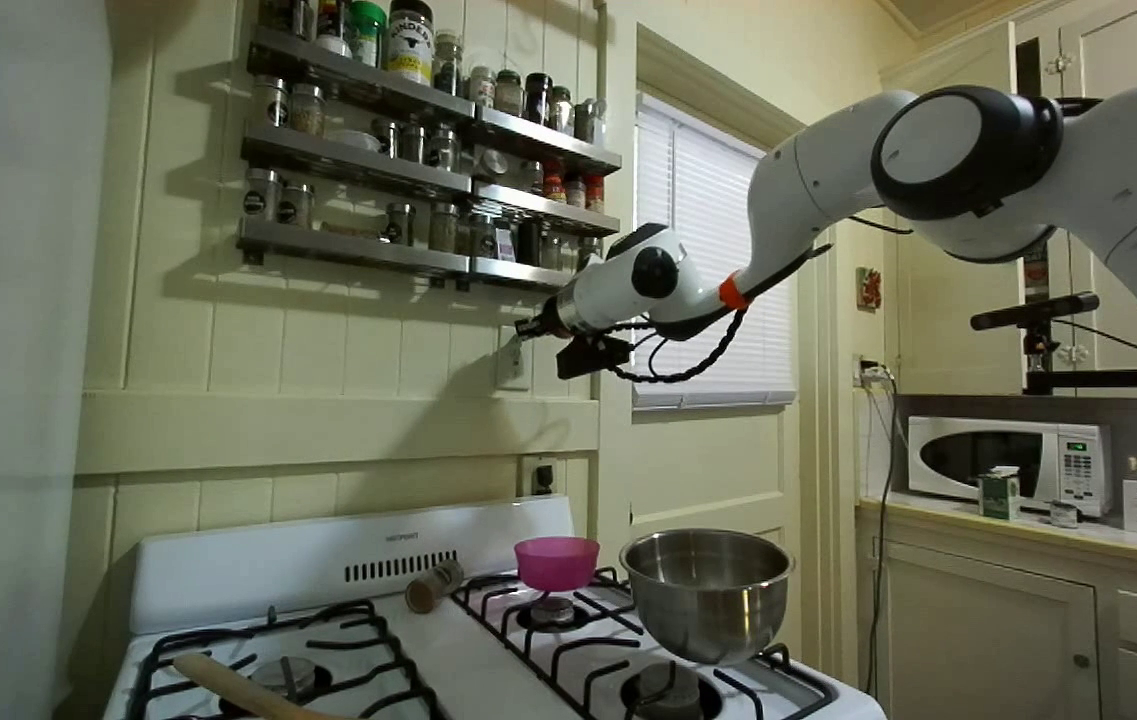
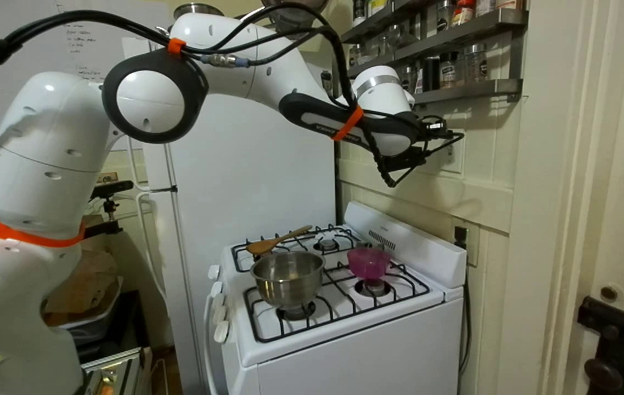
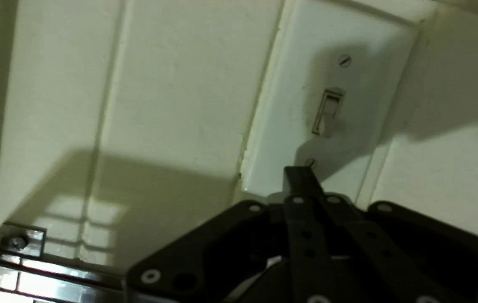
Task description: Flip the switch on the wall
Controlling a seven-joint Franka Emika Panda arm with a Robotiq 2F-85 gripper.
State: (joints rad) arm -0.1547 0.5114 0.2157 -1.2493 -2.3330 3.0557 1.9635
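The switch is a pale upright plate (image 1: pixel 514 366) on the cream-yellow wall (image 1: pixel 378 345), below the spice shelves. It also shows in an exterior view (image 2: pixel 455 156), partly behind the gripper. In the wrist view its small toggle (image 3: pixel 328 112) sits mid-plate between two screws, the lever leaning toward the gripper side of the picture. My gripper (image 3: pixel 302 179) is shut, its dark fingertips together with nothing seen between them. The tips overlap the plate's near end in the wrist view, short of the toggle. In both exterior views the gripper (image 1: pixel 526 328) (image 2: pixel 443 130) is at the plate's upper part; contact cannot be told.
Metal spice shelves (image 1: pixel 358 245) with jars hang just above the gripper; a shelf bracket (image 3: pixel 18 242) shows in the wrist view. A window blind (image 1: pixel 708 330) is beside the arm. Below is the stove (image 1: pixel 348 560) with a steel bowl (image 1: pixel 708 600), pink bowl (image 1: pixel 556 565) and wooden spoon (image 1: pixel 238 685).
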